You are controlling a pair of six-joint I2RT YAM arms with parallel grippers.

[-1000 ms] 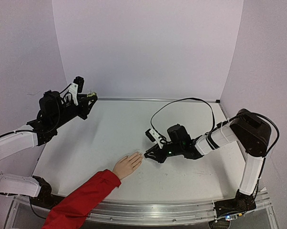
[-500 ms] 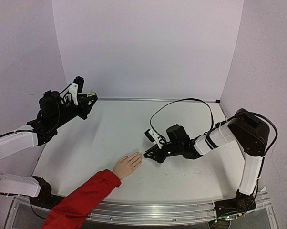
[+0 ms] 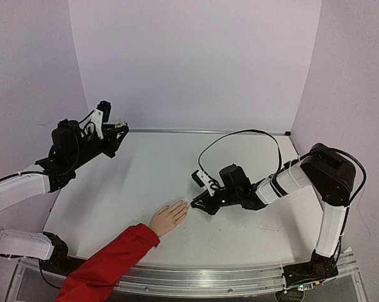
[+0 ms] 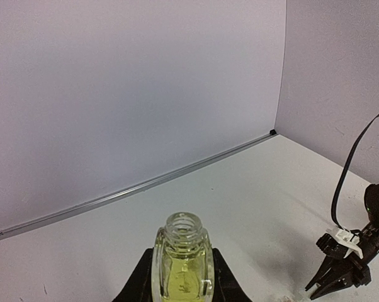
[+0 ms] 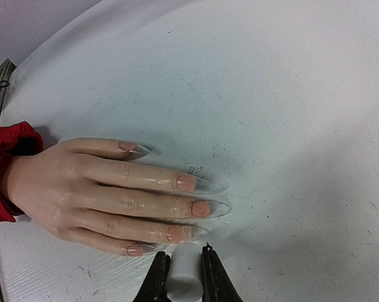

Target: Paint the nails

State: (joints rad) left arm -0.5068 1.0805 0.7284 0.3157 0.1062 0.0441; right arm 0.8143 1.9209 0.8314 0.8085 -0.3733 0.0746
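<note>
A peach-coloured hand (image 3: 169, 218) with a red sleeve (image 3: 107, 264) lies flat near the table's front. Its nails (image 5: 201, 208) are long, clear-tipped and pinkish in the right wrist view. My right gripper (image 3: 192, 204) is shut on a white cap (image 5: 184, 274), held just beside the fingertips, nearest the ring-finger nail (image 5: 177, 234); the brush under the cap is hidden. My left gripper (image 3: 119, 128) is raised at the back left and shut on an uncapped bottle (image 4: 182, 261) of yellow-green liquid, held upright.
The white table (image 3: 252, 163) is walled by lilac panels at the back and sides. A black cable (image 3: 240, 133) loops above the right arm. A metal rail (image 3: 208, 275) runs along the front edge.
</note>
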